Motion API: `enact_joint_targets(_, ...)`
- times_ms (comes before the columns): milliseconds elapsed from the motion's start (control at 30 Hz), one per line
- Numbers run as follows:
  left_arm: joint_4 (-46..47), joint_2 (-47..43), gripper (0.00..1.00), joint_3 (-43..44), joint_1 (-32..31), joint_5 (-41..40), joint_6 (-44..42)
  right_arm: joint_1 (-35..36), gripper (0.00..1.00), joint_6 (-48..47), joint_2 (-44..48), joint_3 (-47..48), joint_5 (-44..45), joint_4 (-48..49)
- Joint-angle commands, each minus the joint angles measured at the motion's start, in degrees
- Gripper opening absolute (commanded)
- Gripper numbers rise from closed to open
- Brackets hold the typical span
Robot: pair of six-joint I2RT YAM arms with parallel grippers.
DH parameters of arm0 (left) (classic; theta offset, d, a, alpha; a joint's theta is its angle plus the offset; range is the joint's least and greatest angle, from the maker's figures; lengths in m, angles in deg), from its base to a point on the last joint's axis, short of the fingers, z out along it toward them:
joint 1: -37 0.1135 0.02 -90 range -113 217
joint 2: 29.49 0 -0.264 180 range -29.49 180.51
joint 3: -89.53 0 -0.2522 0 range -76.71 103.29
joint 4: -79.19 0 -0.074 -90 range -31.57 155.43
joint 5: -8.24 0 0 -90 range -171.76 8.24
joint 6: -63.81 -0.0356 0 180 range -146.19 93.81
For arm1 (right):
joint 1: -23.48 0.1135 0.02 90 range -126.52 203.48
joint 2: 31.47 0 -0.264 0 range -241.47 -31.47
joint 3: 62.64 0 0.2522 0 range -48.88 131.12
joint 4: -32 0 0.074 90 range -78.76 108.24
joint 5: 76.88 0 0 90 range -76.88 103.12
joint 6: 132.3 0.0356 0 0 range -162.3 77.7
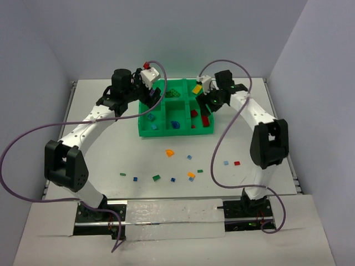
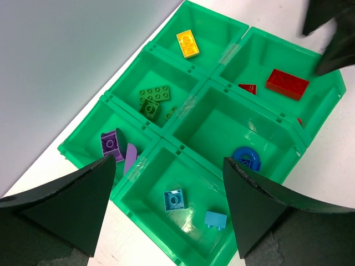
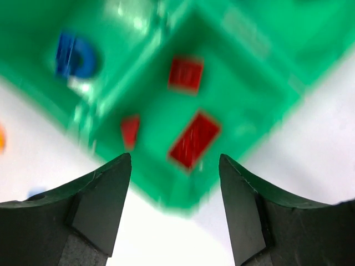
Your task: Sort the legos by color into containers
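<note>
The green tray (image 1: 145, 132) of six compartments stands at the table's far middle. In the left wrist view the tray (image 2: 222, 124) holds a yellow brick (image 2: 187, 43), green bricks (image 2: 154, 95), purple pieces (image 2: 113, 145), red pieces (image 2: 287, 83), a blue piece (image 2: 247, 158) and two light blue bricks (image 2: 174, 200). My left gripper (image 2: 168, 159) is open and empty above the tray's left side (image 1: 150, 102). My right gripper (image 3: 175, 156) is open and empty over the red compartment (image 3: 193, 138) at the tray's right end (image 1: 209, 105). That view is blurred.
Loose bricks lie on the white table in front of the tray: an orange one (image 1: 170, 153), a second orange one (image 1: 191, 174), a red one (image 1: 237, 163), a light blue one (image 1: 226, 163), green ones (image 1: 156, 178) and small blue ones (image 1: 135, 178).
</note>
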Motion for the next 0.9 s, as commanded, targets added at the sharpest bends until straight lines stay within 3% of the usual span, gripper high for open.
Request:
enact_joint_targets(0, 3.6, -2.2, 0.88, -0.9, 0.4, 0.3, 1.2, -6.9, 0.72, -9.7, 15.1, -7.8, -7.9, -6.1)
enact_joint_targets(133, 4.4, -2.2, 0.88, -2.0, 0.5, 1.5, 0.5, -12.1, 0.72, -27.3, 22.0, -16.6, -8.5, -19.0)
enact_joint_targets(367, 4.1, -1.1, 0.88, -1.3, 0.8, 3.9, -0.8, -15.3, 0.7, -51.7, 26.3, -26.9, -3.6, -28.6)
enact_joint_targets(467, 3.1, -0.6, 0.88, -0.3, 0.9, 4.4, -1.4, -16.2, 0.68, -58.8, 25.4, -30.4, -1.8, -29.0)
enact_joint_targets(867, 2.0, -2.0, 0.88, -1.7, 1.3, 2.4, -2.2, -16.3, 0.68, -71.7, 24.9, -42.3, 2.3, -18.4)
